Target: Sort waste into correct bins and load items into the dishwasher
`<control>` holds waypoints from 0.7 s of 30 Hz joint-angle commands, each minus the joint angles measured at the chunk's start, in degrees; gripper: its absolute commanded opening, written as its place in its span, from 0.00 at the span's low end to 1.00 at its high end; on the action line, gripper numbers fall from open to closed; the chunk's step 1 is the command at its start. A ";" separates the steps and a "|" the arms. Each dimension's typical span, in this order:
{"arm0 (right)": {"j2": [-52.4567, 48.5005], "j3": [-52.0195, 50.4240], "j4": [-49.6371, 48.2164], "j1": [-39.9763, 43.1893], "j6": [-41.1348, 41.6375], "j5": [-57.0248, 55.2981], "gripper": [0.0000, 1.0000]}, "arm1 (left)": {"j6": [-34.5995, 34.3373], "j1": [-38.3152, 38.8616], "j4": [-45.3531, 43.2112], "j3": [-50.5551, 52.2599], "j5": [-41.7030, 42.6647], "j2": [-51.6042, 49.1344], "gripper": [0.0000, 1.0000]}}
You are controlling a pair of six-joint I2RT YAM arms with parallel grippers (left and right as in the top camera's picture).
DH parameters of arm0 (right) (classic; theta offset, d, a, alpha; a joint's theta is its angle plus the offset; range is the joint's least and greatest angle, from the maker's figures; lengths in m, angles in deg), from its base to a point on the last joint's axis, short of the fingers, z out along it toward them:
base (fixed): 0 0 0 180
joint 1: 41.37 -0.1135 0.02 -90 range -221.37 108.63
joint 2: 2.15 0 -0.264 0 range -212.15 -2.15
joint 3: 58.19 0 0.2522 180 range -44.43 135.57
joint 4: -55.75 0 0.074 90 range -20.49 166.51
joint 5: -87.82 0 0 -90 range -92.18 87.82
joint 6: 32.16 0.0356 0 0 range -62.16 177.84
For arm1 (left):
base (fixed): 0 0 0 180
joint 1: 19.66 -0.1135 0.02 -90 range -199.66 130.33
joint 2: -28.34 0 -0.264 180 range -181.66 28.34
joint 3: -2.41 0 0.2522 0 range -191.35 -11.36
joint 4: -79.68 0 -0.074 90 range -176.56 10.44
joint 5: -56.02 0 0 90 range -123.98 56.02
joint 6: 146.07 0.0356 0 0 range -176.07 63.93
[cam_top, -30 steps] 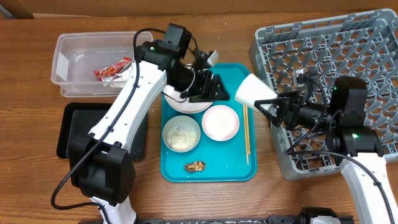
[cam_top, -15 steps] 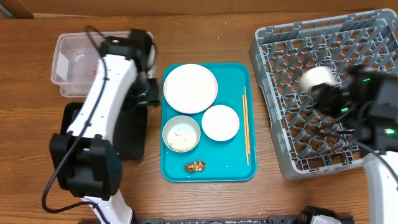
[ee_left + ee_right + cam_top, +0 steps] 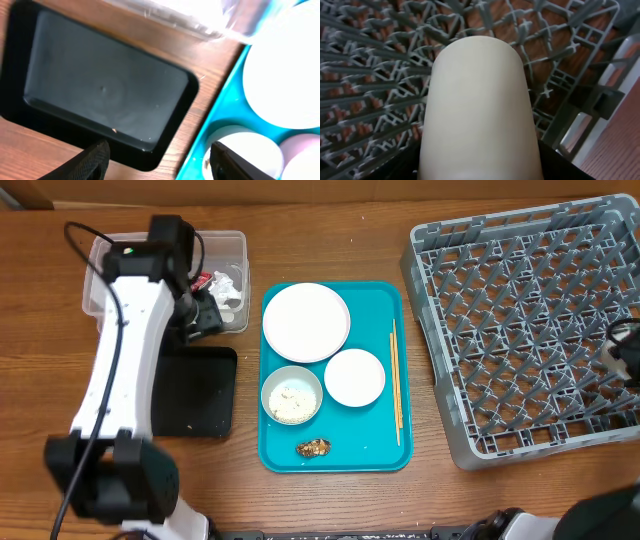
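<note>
Warm brown wood-grain surface (image 3: 500,500) all round. Left hand (image 3: 160,162) hangs with its fingers spread, nothing between them, above the glossy black rectangular plastic tray (image 3: 100,90). Right hand (image 3: 480,172) clamps a smooth cream cylindrical cup (image 3: 477,110) over the grey plastic grid rack (image 3: 370,100). A crumpled white napkin (image 3: 228,288) sits in the clear rounded plastic tub (image 3: 110,260).

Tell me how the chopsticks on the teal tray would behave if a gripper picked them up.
The chopsticks look thin and wooden, so probably stiff and very light. Lying flat near the raised right rim of the teal tray, they may slide or roll rather than lift. Side by side, one may get left behind.
</note>
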 commanded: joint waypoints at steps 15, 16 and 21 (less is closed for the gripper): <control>-6.23 1.81 -1.90 3.06 0.24 11.23 1.00 | 0.92 0.07 -1.40 -0.76 -0.04 8.94 0.95; -6.03 1.86 -1.55 3.06 0.24 12.09 1.00 | 0.92 0.07 -1.38 -0.76 -0.04 8.94 1.00; -3.69 3.96 0.59 1.31 -0.76 15.39 1.00 | 0.92 0.13 -1.14 -0.76 -0.07 8.85 1.00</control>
